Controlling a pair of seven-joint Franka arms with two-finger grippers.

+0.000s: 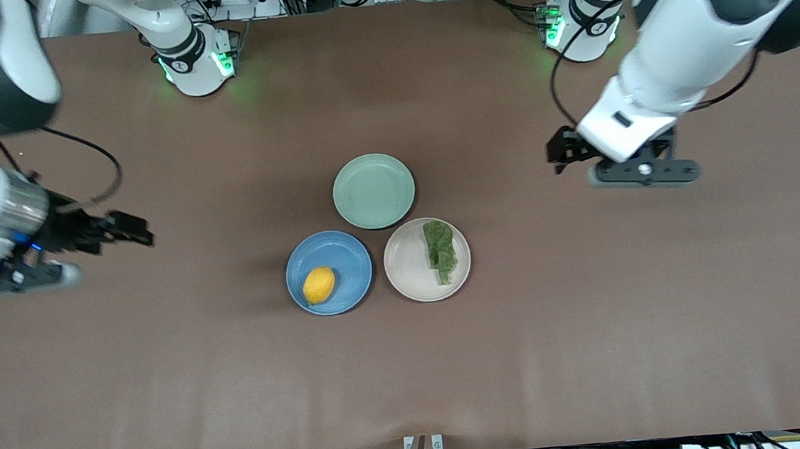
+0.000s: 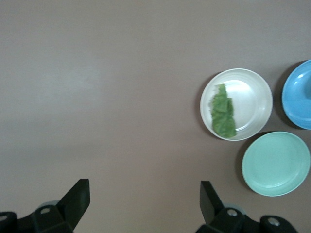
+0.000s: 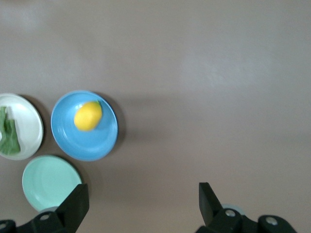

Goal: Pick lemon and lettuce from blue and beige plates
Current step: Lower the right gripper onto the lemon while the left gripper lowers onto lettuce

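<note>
**Both arms up, nothing picked yet**

Going across the front view as we see it:

- Right gripper (image 1: 130, 230) hangs over bare table (image 1: 170, 385) toward the right arm's end, well apart from the plates. Its wrist view shows the fingers (image 3: 77, 201) spread wide with nothing between them.
- Blue plate (image 1: 345, 257) holds the lemon (image 1: 319, 285), which sits on the part of the plate nearer the front camera.
- Green plate (image 1: 374, 191) sits just farther from the camera, tucked between the other two, nothing on it.
- Beige plate (image 1: 410, 266) is just beside the blue one; the lettuce (image 1: 441, 251) lies flat on it, toward the left arm's end.
- Left gripper (image 1: 565, 151) hovers over bare table toward the left arm's end, also clear of the plates. We see its fingers (image 2: 77, 196) wide apart and holding nothing.
</note>
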